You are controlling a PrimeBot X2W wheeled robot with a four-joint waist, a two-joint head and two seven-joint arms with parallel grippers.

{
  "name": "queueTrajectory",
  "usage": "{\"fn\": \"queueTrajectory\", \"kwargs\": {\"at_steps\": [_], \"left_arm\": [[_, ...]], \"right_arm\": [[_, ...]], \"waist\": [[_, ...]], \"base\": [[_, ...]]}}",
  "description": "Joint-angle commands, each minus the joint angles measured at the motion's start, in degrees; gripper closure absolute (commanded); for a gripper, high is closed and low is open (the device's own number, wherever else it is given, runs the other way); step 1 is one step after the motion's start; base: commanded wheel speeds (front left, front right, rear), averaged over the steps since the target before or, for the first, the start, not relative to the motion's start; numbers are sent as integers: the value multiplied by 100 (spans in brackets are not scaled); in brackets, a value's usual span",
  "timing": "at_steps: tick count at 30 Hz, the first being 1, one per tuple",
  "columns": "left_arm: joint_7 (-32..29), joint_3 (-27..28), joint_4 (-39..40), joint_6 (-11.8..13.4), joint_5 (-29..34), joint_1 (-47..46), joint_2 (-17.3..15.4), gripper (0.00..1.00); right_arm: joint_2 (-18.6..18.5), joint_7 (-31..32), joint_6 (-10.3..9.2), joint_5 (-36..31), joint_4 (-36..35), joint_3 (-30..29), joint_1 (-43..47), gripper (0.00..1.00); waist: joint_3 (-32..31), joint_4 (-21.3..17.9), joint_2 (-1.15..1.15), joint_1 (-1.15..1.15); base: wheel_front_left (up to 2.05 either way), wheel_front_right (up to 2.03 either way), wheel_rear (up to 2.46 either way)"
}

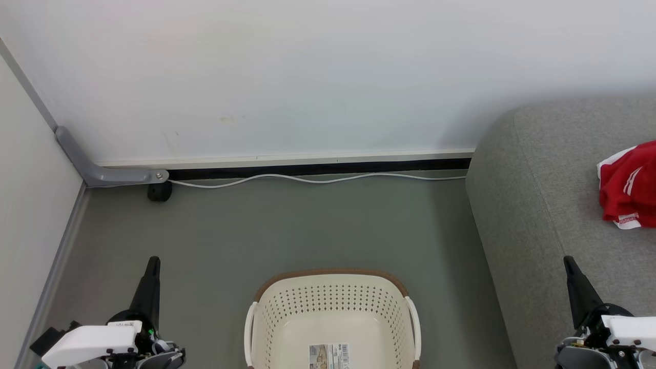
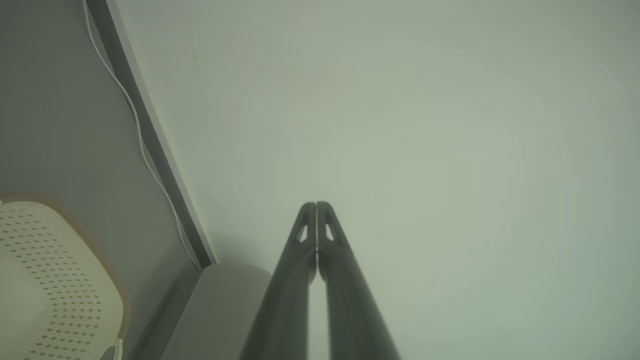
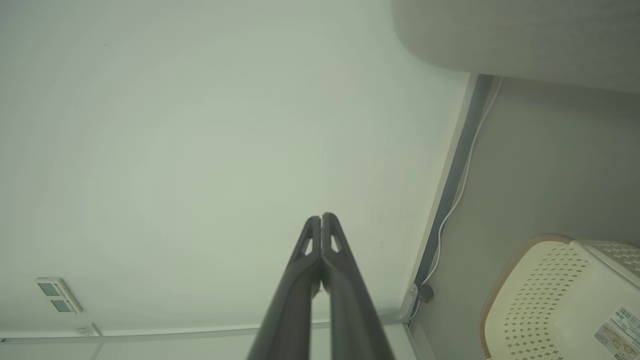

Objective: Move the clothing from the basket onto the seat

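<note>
Over on the seat (image 1: 543, 205) already: the clothing (image 1: 629, 184), red with white stripes, bunched at the right edge of the head view. Just beside the seat, down on the floor (image 1: 256, 230), the basket (image 1: 333, 300), label sticker (image 1: 329, 355) on its bottom. Low at either side, left gripper (image 1: 152, 266) and right gripper (image 1: 570, 266), fingers pressed together, holding nothing. From the head: the red heap. From the right wrist: a switch plate (image 3: 56, 295) on the wall (image 1: 307, 77). Along the baseboard, a white cable (image 1: 307, 179); in the corner, a grey bracket (image 1: 102, 171) and black caster (image 1: 160, 191).
</note>
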State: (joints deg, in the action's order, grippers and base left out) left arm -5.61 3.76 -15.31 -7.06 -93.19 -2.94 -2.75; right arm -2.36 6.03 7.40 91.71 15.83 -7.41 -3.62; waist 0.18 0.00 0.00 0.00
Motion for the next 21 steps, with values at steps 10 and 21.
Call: {"fn": "queueTrajectory", "kwargs": {"at_steps": [10, 21], "left_arm": [[-32, 206, 129, -43, 45, -319, -65, 100], [-40, 217, 129, -43, 54, -320, -58, 100]], "right_arm": [[-56, 46, 9, 45, -180, 89, -257, 100], [-56, 47, 9, 44, -180, 88, -257, 100]], "waist": [[0, 0, 0, 0], [0, 0, 0, 0]], "base": [[0, 0, 0], [0, 0, 0]]}}
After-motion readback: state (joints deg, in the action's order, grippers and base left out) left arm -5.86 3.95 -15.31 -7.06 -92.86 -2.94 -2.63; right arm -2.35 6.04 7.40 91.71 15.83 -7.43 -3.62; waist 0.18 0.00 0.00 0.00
